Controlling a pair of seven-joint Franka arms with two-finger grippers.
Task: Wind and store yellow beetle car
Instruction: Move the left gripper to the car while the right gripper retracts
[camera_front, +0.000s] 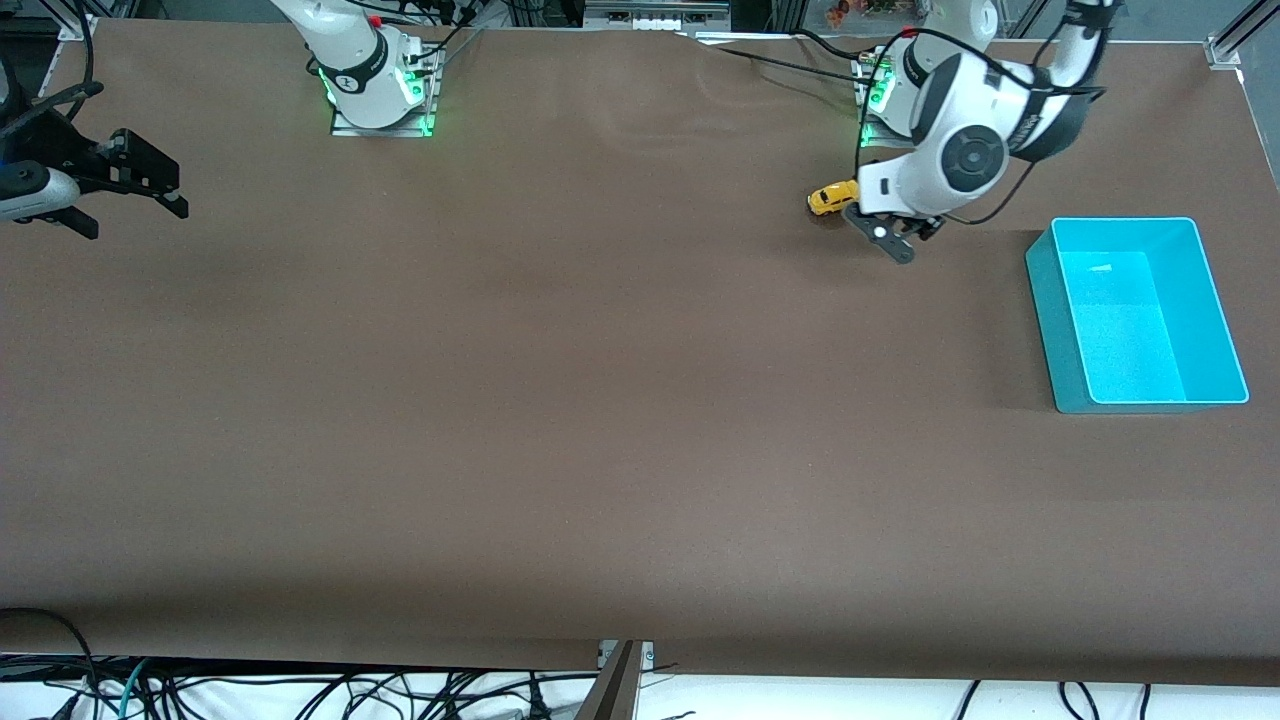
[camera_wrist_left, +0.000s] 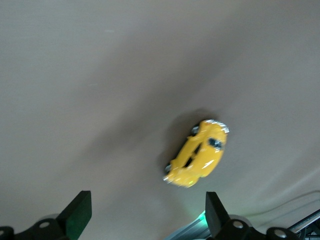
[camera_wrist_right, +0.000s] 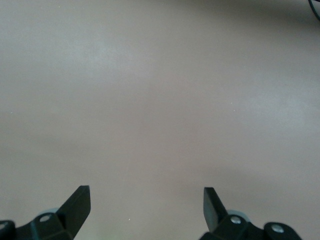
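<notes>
- The yellow beetle car (camera_front: 832, 197) sits on the brown counter (camera_front: 560, 400), near the left arm's base and toward the left arm's end of the counter.
- The left tool (camera_front: 893, 236) hangs low just beside the car, on the side toward the turquoise bin (camera_front: 1044, 300); in the front view the car's rear end meets the white wrist housing, so whether they touch cannot be told.
- In the left wrist view the car (camera_wrist_left: 196, 153) lies on the counter ahead of the tool (camera_wrist_left: 148, 215), closer to one finger than the other and not between the tips.
- The left tool's fingers (camera_wrist_left: 79, 212) stand spread wide, with nothing held between them.
- The car is bright yellow with a rounded, humped body, dark windows along its side, small dark wheels and pale, silvery ends; it stands on its wheels and lies at a slant to the counter's edge.
- The bin is an open rectangular tub standing nearer to the front camera than the car, well apart from it, at the left arm's end of the counter.
- The right tool (camera_front: 120, 190) waits over the right arm's end of the counter, well apart from the car.
- The right wrist view shows its fingers (camera_wrist_right: 77, 205) spread wide above bare brown counter, gripping nothing.
</notes>
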